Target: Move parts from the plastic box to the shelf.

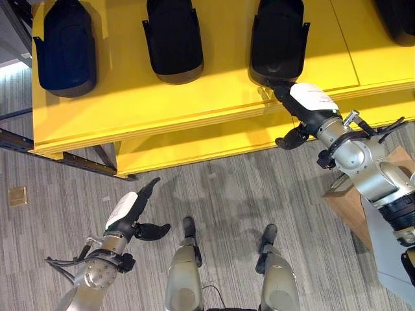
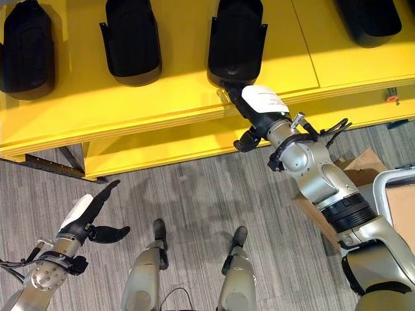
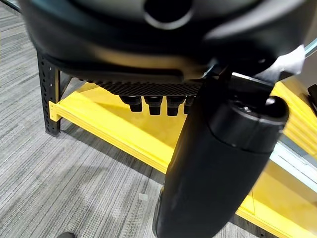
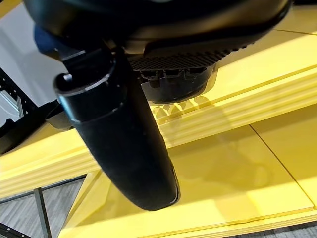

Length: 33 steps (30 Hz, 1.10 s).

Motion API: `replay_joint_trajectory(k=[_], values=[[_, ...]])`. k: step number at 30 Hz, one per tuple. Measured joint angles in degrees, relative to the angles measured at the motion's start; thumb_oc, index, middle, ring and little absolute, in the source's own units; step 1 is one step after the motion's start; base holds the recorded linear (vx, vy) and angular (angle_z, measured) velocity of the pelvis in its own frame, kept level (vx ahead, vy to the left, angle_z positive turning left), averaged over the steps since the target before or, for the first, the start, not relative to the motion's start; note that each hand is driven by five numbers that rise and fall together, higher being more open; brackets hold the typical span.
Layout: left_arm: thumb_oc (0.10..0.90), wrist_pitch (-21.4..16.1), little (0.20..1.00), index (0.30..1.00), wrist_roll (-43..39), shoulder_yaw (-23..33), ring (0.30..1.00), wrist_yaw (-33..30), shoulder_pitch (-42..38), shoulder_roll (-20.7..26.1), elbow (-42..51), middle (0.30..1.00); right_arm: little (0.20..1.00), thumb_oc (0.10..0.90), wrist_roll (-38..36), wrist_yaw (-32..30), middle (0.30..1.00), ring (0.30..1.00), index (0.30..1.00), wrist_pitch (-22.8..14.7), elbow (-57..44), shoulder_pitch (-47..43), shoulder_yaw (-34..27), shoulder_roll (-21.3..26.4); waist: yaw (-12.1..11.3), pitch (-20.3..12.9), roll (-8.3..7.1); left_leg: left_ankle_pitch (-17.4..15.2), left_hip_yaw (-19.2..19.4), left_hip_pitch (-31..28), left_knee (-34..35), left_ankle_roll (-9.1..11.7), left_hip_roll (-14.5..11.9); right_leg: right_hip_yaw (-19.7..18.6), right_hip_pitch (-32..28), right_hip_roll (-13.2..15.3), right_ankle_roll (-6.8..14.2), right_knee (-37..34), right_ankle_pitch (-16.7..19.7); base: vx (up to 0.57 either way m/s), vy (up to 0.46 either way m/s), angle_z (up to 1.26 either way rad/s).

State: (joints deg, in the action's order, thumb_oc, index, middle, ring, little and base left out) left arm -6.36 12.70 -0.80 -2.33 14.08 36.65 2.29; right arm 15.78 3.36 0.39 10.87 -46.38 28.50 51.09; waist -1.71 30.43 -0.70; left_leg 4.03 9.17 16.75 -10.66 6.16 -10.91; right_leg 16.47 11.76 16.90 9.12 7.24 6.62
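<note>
Several black moulded parts lie in a row on the top board of the yellow shelf (image 1: 214, 97): one at the left (image 1: 65, 45), one beside it (image 1: 173, 39), a third (image 1: 279, 39) and a fourth at the far right edge (image 1: 397, 19). My right hand (image 1: 312, 103) reaches over the shelf's front edge, fingers straight, their tips at the near end of the third part (image 2: 237, 39); its thumb sticks out to the side and it holds nothing. My left hand (image 1: 126, 214) hangs low over the floor, open and empty.
A lower yellow board (image 1: 194, 146) sits under the top one on a dark steel frame (image 1: 65, 159). A brown cardboard box (image 2: 363, 165) and a grey-rimmed container (image 2: 392, 184) stand at my right. A small tan plate (image 1: 17, 195) lies on the grey floor.
</note>
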Motion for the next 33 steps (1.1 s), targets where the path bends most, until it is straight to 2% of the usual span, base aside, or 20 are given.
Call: replay_joint_trajectory(k=[18, 33], values=[[0.900, 0.05, 1.000, 1.000, -0.03, 0.85, 1.000, -2.00, 0.24, 0.00, -0.10, 1.000, 1.000, 0.900, 1.13, 0.16, 1.000, 1.000, 1.000, 0.18, 5.55, -5.28, 3.35, 0.12, -0.21, 0.24, -0.63, 1.31, -1.18, 3.12, 0.06, -0.10, -0.09, 0.28, 4.09, 0.22, -0.52, 3.59, -1.28, 0.00, -0.003, 0.01], [0.900, 0.06, 1.000, 1.000, -0.04, 0.98, 1.000, -2.02, 0.24, 0.09, -0.39, 1.000, 1.000, 0.900, 2.15, 0.16, 1.000, 1.000, 1.000, 0.11, 5.76, -9.07, 6.01, 3.22, -0.17, 0.24, -0.63, 1.67, -1.67, 4.36, 0.27, -0.01, -0.12, 0.44, 5.82, 0.29, -0.70, 5.03, -1.93, 0.00, 0.000, 0.00]])
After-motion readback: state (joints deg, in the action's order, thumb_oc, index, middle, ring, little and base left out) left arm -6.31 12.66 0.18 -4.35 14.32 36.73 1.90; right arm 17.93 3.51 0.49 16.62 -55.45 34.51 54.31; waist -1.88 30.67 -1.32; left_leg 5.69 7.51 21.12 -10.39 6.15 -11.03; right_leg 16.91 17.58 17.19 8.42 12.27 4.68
